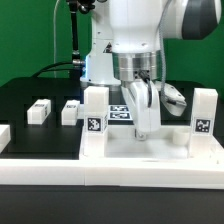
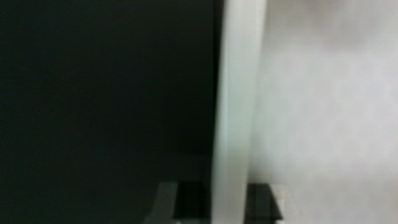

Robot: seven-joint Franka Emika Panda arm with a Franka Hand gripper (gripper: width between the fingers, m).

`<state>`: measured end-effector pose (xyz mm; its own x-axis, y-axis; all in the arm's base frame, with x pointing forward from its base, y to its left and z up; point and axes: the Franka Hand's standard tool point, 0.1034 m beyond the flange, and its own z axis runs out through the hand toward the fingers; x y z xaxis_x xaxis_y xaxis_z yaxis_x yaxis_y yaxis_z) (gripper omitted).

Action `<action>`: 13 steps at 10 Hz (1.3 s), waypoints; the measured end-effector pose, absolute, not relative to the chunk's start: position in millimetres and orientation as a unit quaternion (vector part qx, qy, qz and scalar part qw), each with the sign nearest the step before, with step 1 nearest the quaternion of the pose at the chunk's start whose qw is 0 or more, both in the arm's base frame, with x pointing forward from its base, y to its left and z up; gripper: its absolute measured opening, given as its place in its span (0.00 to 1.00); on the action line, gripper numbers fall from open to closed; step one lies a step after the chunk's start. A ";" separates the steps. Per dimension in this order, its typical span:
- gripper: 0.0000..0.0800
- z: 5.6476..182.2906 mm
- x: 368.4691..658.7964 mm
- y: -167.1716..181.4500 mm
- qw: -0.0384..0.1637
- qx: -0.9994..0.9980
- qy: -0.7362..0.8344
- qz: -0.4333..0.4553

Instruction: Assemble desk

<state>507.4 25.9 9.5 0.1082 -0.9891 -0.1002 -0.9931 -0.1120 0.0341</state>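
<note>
The desk panel (image 1: 150, 150) lies flat at the front of the black table. One white tagged leg (image 1: 95, 110) stands upright at its left corner and another leg (image 1: 204, 112) at its right. My gripper (image 1: 143, 122) reaches down at the middle of the panel's far side. In the wrist view the gripper (image 2: 231, 205) is shut on a thin white edge. This looks like the panel's rim, with the white panel surface (image 2: 329, 110) on one side and dark table on the other. What lies below the fingertips is hidden.
Two loose white legs (image 1: 40, 110) (image 1: 70, 110) lie on the black table toward the exterior view's left. The marker board (image 1: 119, 113) lies behind the panel near the robot base. A white border rail (image 1: 110, 172) runs along the table front.
</note>
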 end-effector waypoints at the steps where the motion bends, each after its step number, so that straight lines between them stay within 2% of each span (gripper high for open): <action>1: 0.08 9.2 503.2 19.4 0.021 -0.766 0.640 0.050; 6: 0.08 5.4 488.3 -6.2 0.022 -0.851 0.521 0.054; 8: 0.08 8.2 483.3 -23.7 0.031 -0.901 0.428 0.067; 11: 0.07 13.0 495.4 -39.0 0.031 -0.966 0.252 0.047; 13: 0.07 12.2 494.3 -40.9 0.030 -0.977 0.206 0.047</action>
